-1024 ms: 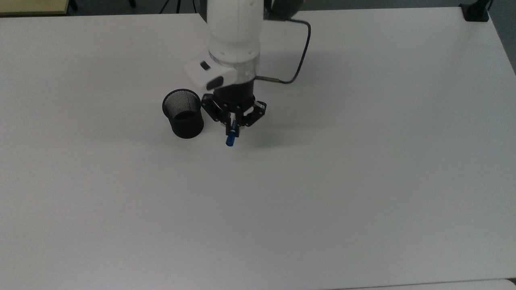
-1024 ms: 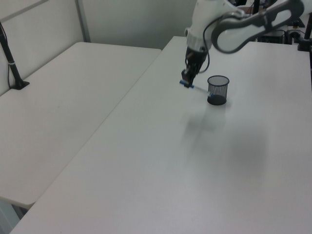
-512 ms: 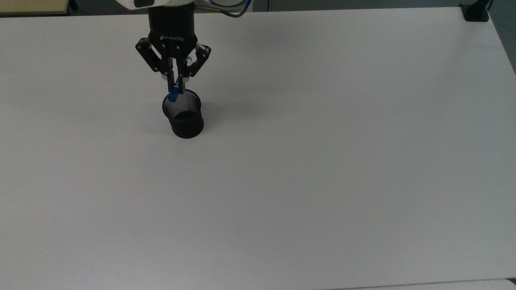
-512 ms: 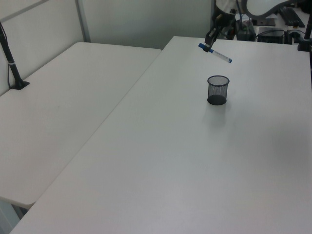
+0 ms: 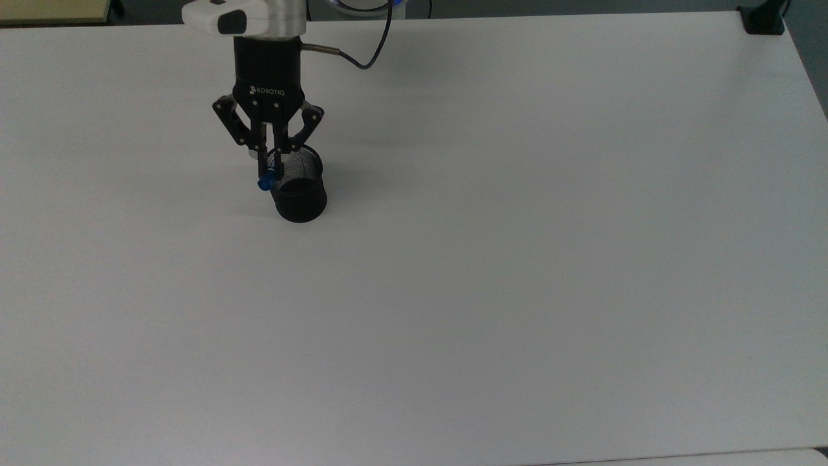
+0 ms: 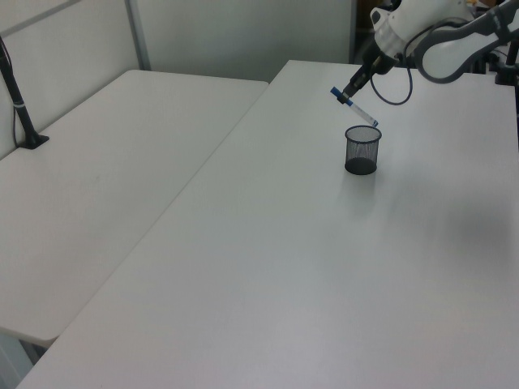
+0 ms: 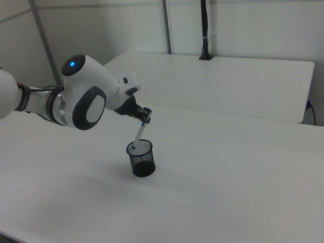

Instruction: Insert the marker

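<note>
Clamped on the marker, the gripper hangs over the cup's rim on the top view's left, its two black fingers pinched together on the upper part of the barrel. White lettering on the gripper's black body reads ROBOTIQ. In the top view the marker's blue end pokes out just below the fingertips, at the rim's left edge. The left view shows the marker tilted, blue top up toward the left view's left, lower end slanting down to the cup's mouth. In the right view the marker leans the other way, its lower blue tip at the rim of the cup, just at or inside the opening; whether it touches the mesh cannot be told. The cup is black mesh, upright, with nothing else seen in it. It stands on a white table. A dark cable loops from the wrist. In the left view a second white table adjoins on the left.
</note>
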Motion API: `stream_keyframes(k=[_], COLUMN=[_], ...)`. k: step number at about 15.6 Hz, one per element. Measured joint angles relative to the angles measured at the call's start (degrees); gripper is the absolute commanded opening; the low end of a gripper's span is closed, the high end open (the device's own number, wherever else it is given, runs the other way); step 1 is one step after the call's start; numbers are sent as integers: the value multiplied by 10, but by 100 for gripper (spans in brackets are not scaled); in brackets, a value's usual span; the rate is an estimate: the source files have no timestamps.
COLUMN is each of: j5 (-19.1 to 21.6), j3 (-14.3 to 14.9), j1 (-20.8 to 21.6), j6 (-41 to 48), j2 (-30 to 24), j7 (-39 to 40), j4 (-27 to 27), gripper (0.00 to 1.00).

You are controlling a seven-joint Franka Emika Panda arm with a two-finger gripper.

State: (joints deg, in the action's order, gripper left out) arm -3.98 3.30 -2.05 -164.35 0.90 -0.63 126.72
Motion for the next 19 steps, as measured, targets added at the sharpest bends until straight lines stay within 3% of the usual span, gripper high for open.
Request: stream_keyframes(k=[4, 5, 6, 8, 10, 16, 19], j5=[0, 0, 0, 0, 0, 0, 0], j3=[-4, -4, -4, -4, -3, -2, -1], j1=[10, 11, 11, 9, 4, -5, -9], j6=[-45, -60, -69, -74, -74, -47, 111], j2=[47, 58, 65, 68, 66, 47, 12], j7=[0, 0, 0, 0, 0, -23, -23], j4=[3, 3, 3, 3, 1, -6, -46], gripper=[2, 10, 27, 78, 100, 100, 100])
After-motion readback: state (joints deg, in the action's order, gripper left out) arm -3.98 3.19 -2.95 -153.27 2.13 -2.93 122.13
